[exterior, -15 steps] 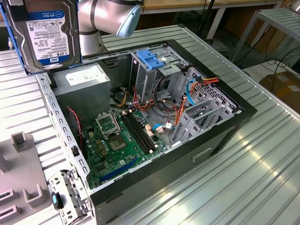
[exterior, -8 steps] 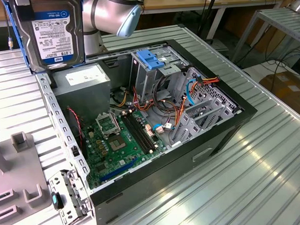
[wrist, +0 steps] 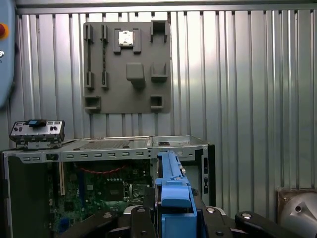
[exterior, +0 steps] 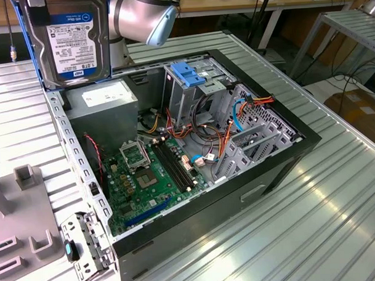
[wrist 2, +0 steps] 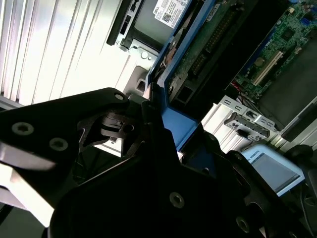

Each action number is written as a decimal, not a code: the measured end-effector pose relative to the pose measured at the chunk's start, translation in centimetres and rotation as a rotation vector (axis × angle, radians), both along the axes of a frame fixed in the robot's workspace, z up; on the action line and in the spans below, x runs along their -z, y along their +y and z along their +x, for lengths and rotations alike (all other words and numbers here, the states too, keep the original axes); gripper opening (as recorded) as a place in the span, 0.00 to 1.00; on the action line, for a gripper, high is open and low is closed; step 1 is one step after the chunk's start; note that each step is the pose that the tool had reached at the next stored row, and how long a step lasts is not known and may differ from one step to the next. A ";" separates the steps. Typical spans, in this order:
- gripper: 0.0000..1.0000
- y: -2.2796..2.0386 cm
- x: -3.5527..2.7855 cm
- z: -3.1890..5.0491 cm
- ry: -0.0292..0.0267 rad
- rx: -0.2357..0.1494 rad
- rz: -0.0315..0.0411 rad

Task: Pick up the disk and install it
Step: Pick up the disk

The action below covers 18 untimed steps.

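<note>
The disk, a silver hard drive with a blue, white and black label and blue side rails, hangs upright in the air at the exterior view's upper left, above the corner of the open computer case. My gripper holds it from above, shut on its top edge. In the first wrist view a blue rail of the disk stands up between the black fingers of my gripper. The second wrist view shows the disk's green circuit side running away from my gripper.
Below the disk lies a grey metal box with a white sticker. A blue latch tops the grey drive cage, with the motherboard and loose cables beside it. A grey fixture plate and a small bracket lie outside the case.
</note>
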<state>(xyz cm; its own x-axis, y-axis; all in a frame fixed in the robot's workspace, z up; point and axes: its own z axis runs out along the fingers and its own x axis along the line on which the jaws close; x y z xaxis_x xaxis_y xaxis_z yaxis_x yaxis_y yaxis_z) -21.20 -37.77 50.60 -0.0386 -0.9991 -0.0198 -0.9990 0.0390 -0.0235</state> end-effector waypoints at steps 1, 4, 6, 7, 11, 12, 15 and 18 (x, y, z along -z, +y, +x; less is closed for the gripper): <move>0.37 -0.01 0.00 0.14 0.0000 0.000 0.0000; 0.37 -0.03 0.00 0.47 0.0001 0.000 0.0000; 0.37 -0.04 0.00 0.69 0.0000 0.000 0.0000; 0.37 -0.05 0.00 0.83 0.0000 0.000 0.0000; 0.37 -0.08 0.00 1.53 0.0002 0.000 0.0000; 0.37 -0.09 0.00 1.65 0.0003 0.000 0.0000; 0.37 -0.13 0.00 2.07 0.0005 0.000 0.0000; 0.37 -0.18 0.00 2.47 0.0005 0.000 0.0000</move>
<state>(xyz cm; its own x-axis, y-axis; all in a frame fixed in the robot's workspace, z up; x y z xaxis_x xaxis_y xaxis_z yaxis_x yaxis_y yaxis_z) -18.73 -37.95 50.60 -0.0386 -0.9991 -0.0198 -0.9990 0.0390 -0.0229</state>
